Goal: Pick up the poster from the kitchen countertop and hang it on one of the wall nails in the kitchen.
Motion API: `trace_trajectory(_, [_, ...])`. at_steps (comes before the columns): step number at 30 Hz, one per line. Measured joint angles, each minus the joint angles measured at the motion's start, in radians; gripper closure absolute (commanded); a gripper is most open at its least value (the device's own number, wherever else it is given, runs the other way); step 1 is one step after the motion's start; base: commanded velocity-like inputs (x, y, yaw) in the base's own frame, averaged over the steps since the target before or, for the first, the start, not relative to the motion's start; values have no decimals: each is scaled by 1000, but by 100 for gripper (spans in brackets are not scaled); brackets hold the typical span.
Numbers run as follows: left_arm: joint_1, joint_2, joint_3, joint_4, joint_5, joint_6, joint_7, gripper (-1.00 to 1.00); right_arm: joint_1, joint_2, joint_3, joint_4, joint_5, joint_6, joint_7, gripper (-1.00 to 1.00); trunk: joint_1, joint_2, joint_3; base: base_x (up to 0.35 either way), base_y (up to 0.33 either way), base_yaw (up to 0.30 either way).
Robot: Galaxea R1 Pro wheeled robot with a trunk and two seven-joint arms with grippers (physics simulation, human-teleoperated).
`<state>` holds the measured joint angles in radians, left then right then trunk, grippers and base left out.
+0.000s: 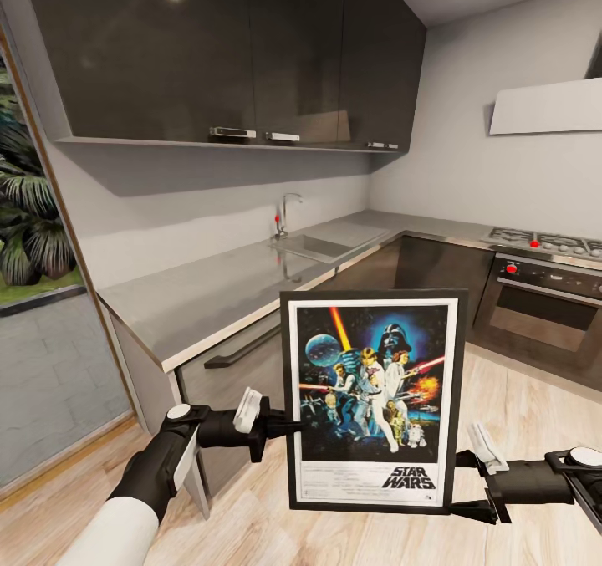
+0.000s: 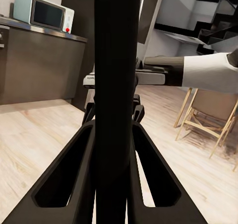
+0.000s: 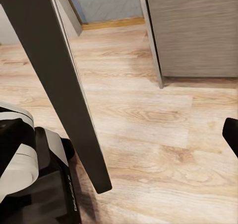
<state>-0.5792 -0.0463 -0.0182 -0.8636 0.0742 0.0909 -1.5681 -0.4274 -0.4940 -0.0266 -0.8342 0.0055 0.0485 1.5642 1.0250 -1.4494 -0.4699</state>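
A: Nearest first, what are the tools doing?

B: The left tool [image 1: 288, 425] is pinching the poster's [image 1: 370, 399] left frame edge. In the left wrist view both black fingers [image 2: 67, 182] are pressing against the dark frame edge [image 2: 116, 85] running straight up between them.

A: And the right tool?

B: The right tool [image 1: 462, 484] is sitting at the poster's lower right edge, one finger by the frame side, one under the bottom corner. Looks like it's supporting, but I cannot tell whether it's spread or actually clamping. In the right wrist view the frame edge [image 3: 59, 80] is crossing at a slant over the wood floor [image 3: 163, 119].

A: Where is the poster?

B: In the air, upright, face toward the head camera, over the floor in front of the robot, off the counter [image 1: 226, 290].

A: Why hold it like that?

B: My guess: gripping by the edges is keeping the flat frame vertical, ready for hanging.

A: Farther back?

B: The counter is running along the wall with the sink [image 1: 322, 247] and tap [image 1: 286, 213], dark cupboards [image 1: 226, 56] above, hob [image 1: 543, 242] and oven [image 1: 548, 307] to the right. No wall nail that I can make out, so the hanging step is not yet done.
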Motion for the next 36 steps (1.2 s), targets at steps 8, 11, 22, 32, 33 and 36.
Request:
trace_trajectory(8, [0, 0, 0, 0, 0, 0, 0, 100, 0, 0, 0, 0, 0, 0, 0, -100, 0, 0, 0, 0, 0, 0])
trace_trajectory(11, [0, 0, 0, 0, 0, 0, 0, 100, 0, 0, 0, 0, 0, 0, 0, -100, 0, 0, 0, 0, 0, 0])
trace_trajectory(22, [0, -1, 0, 0, 0, 0, 0, 100, 0, 0, 0, 0, 0, 0, 0, -100, 0, 0, 0, 0, 0, 0])
trace_trajectory(32, [0, -2, 0, 0, 0, 0, 0, 100, 0, 1, 0, 0, 0, 0, 0, -100, 0, 0, 0, 0, 0, 0])
trace_trajectory(33, [0, -2, 0, 0, 0, 0, 0, 100, 0, 1, 0, 0, 0, 0, 0, -100, 0, 0, 0, 0, 0, 0])
trace_trajectory(36, [0, -2, 0, 0, 0, 0, 0, 100, 0, 3, 0, 0, 0, 0, 0, -100, 0, 0, 0, 0, 0, 0])
